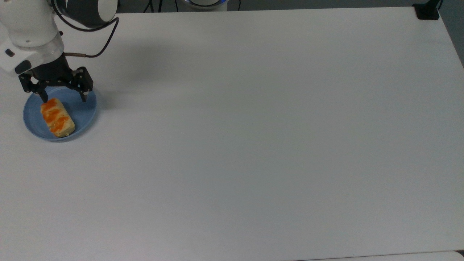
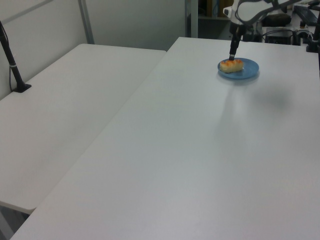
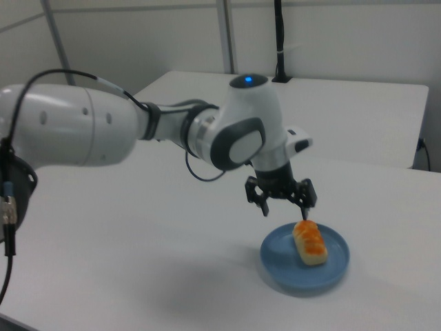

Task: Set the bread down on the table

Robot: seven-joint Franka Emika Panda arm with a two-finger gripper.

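Note:
The bread [image 1: 57, 117] [image 2: 231, 65] [image 3: 309, 242], a small tan loaf with orange patches, lies on a round blue plate [image 1: 85, 110] [image 3: 331, 270] at the top view's left. My gripper [image 1: 64, 98] [image 3: 285, 212] hangs open just above the plate's far rim, fingers pointing down, at the loaf's upper end in the top view. One fingertip [image 1: 45, 99] is close to that end and the other fingertip [image 1: 83, 98] is over the plate's bare part. Nothing is between them. The white table [image 1: 253, 127] carries the plate.
A second white table [image 2: 65, 115] adjoins on the left view's left, with a black post [image 2: 12, 65] clamped to it. Another black clamp base [image 1: 427, 11] sits at the top view's upper right corner. The arm's cable [image 1: 103, 43] loops above the table.

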